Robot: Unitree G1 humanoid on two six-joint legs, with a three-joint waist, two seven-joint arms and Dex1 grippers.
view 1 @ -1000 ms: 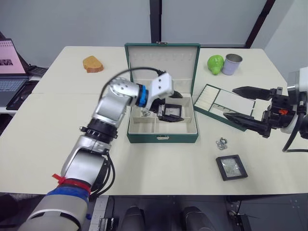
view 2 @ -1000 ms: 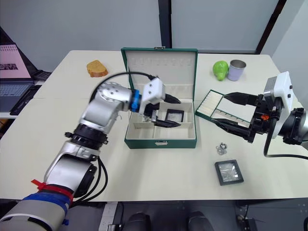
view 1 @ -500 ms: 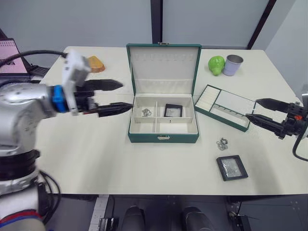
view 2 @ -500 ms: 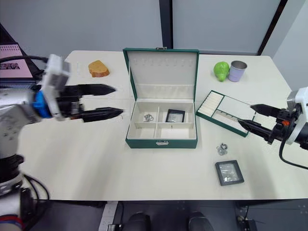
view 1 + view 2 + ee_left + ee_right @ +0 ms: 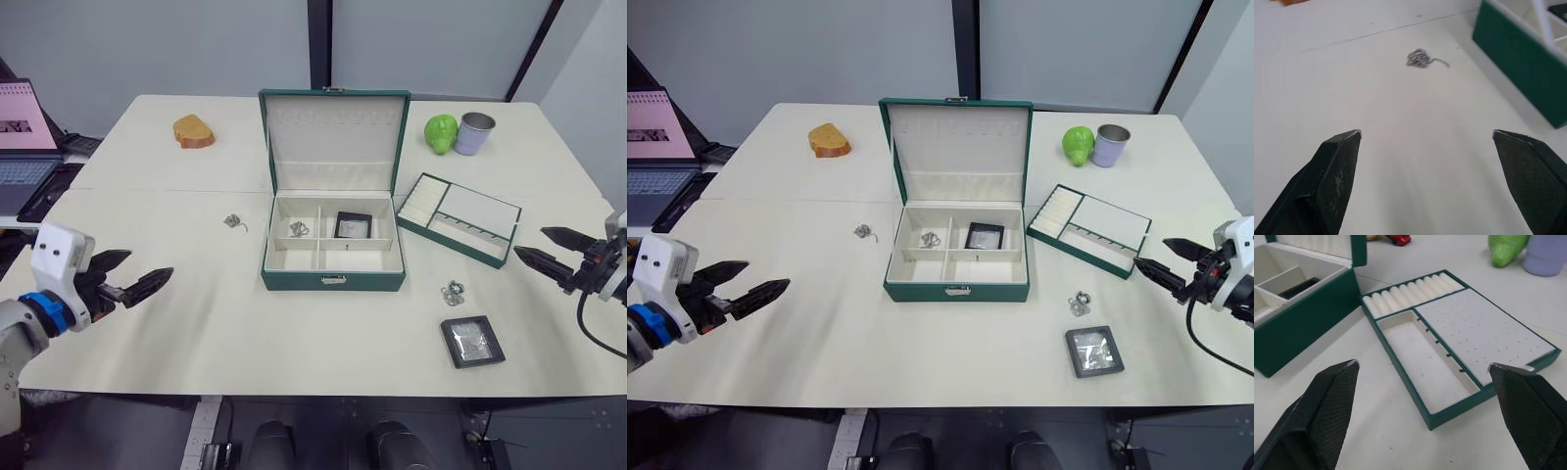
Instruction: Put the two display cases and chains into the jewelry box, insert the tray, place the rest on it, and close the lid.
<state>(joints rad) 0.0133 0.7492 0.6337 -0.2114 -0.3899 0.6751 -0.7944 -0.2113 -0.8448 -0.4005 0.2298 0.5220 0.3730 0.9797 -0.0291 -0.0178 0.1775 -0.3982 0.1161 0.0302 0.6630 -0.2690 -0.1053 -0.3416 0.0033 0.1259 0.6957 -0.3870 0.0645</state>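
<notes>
The jewelry box point(image 5: 333, 250) stands open at mid-table, its lid point(image 5: 332, 142) raised upright behind it. Inside, one display case point(image 5: 353, 225) lies in the back right compartment and a chain point(image 5: 298, 229) in the back left one. A second chain point(image 5: 233, 221) lies on the table point(image 5: 196, 323) just left of the box, apart from it. The tray point(image 5: 458, 217) sits to the right of the box, near its back right corner, tilted at an angle. To the right of the box's front right corner lie the rings point(image 5: 452, 292), and nearer the table's front edge beyond them the other case point(image 5: 471, 341).

The left gripper point(image 5: 132, 277) hovers well to the left of the box, near the table's front left edge, fingers spread wide and holding nothing. The right gripper point(image 5: 551, 247) hangs well right of the box, just past the tray, likewise spread wide and empty.

Behind the box to the left is a piece of bread point(image 5: 190, 130); behind to the right, a green pear point(image 5: 440, 131) touching a cup point(image 5: 474, 132). A laptop point(image 5: 24, 137) is off the table's left end.
</notes>
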